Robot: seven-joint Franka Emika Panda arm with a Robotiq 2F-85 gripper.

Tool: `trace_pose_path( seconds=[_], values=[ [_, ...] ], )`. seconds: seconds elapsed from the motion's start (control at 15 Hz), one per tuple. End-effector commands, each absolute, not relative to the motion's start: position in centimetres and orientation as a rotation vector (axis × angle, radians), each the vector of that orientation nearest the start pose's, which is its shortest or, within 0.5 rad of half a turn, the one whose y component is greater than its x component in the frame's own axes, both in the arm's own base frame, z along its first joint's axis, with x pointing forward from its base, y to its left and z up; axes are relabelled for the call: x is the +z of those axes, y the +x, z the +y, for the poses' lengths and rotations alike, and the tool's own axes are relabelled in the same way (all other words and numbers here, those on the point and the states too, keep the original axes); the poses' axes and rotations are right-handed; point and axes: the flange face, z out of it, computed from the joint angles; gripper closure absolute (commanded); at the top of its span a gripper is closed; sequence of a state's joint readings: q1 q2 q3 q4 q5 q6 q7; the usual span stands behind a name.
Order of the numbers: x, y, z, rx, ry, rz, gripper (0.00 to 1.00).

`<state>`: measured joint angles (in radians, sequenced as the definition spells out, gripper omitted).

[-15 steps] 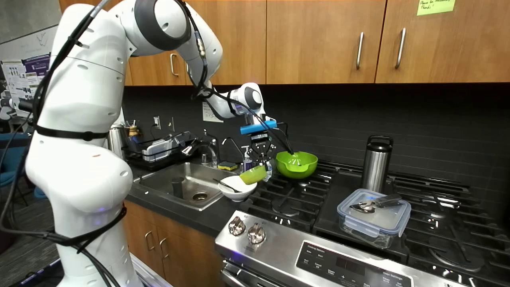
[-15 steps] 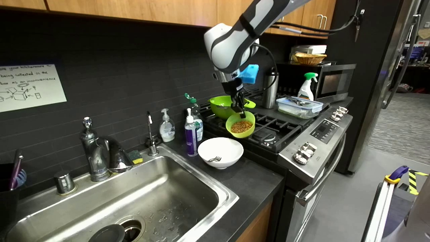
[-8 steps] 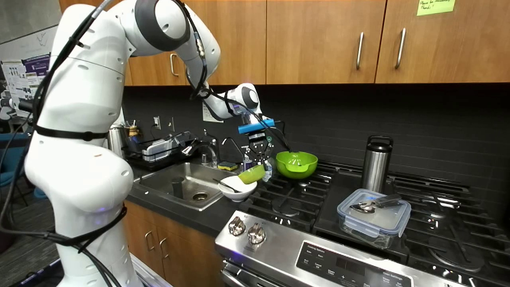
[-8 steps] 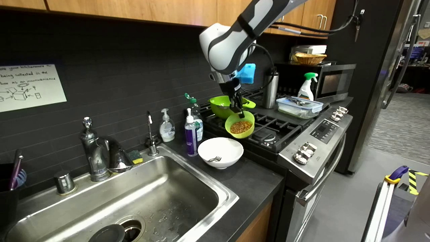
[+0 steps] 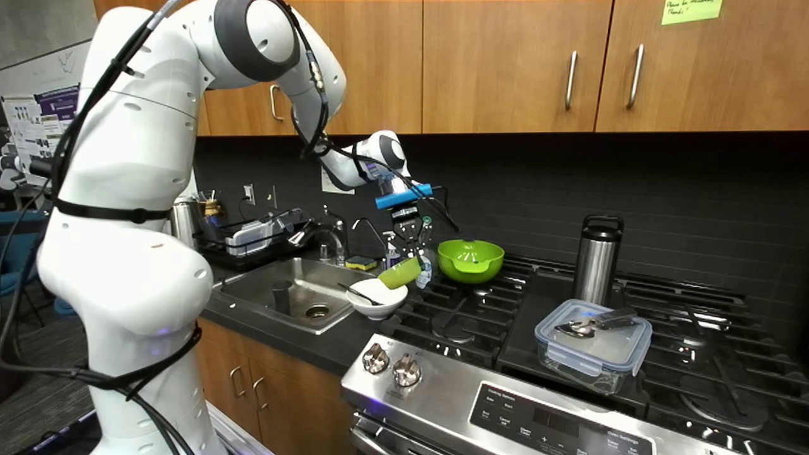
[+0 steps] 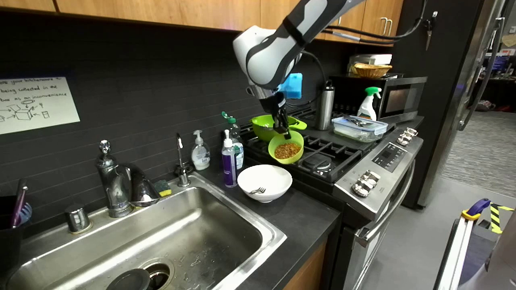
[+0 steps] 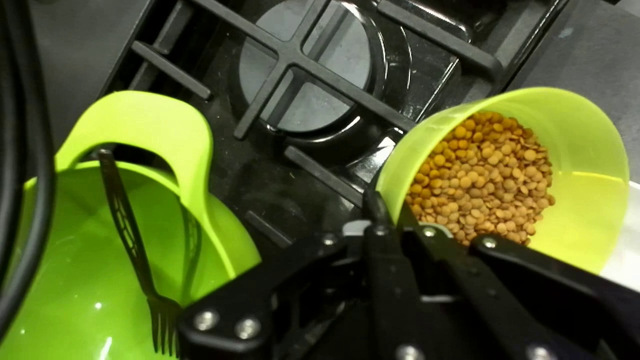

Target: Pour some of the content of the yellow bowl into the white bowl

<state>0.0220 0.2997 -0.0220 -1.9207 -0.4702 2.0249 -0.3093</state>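
yellow bowl (image 5: 399,274) crept slightly up and toward the white bowl (image 6: 271,177); no pour yet
gripper (image 7: 392,212) pinched on the yellow bowl's rim, bowl tilted, grains (image 7: 482,180) still pooled inside; white bowl unchanged on the counter (image 6: 306,217), only a fork (image 6: 258,190) showing in it; so reads as lining up; can't tell from these angles whether the lip overhangs the white bowl; likely needs more tilt
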Motion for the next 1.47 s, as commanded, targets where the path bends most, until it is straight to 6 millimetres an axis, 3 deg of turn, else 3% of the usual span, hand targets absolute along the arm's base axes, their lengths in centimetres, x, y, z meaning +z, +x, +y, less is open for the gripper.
trace_pose_path(
  seconds=[0.0,1.4],
  values=[
    [33.3,60.0,-1.9,0.483,-3.383,-0.997,0.99],
    [33.4,59.5,1.2,0.62,-3.429,-1.332,0.99]
  ],
)
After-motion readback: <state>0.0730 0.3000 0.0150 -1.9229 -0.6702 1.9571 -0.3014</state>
